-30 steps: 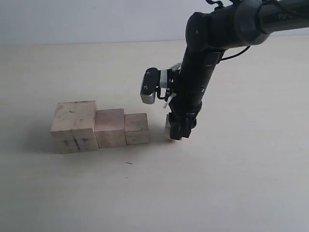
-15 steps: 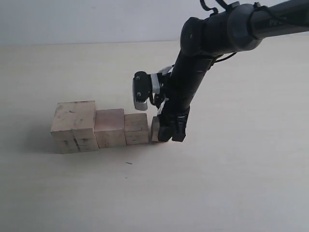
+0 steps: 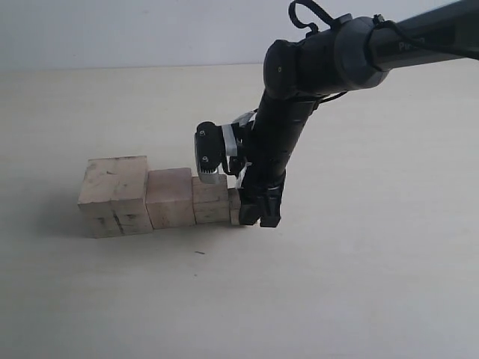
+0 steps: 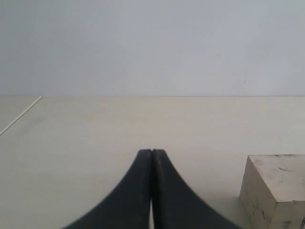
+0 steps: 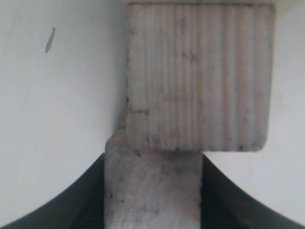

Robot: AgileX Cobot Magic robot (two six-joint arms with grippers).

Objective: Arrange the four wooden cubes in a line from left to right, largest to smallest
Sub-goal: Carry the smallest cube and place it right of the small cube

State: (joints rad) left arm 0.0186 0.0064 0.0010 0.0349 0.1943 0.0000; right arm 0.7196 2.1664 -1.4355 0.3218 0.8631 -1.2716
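Three pale wooden cubes stand in a touching row on the table: the largest cube with dark scuffs at the left, the second cube, then the third cube. My right gripper is shut on the smallest cube, which presses against the third cube's right side. In the right wrist view the smallest cube sits between the dark fingers, butted against the third cube. My left gripper is shut and holds nothing, with the largest cube beside it; it is out of the exterior view.
The right arm leans in from the upper right over the row's right end. A small dark speck lies on the beige table in front of the cubes.
My right gripper has carried the smallest cube leftward, from apart on the right to up against the third cube. The three cubes in the row have not moved.
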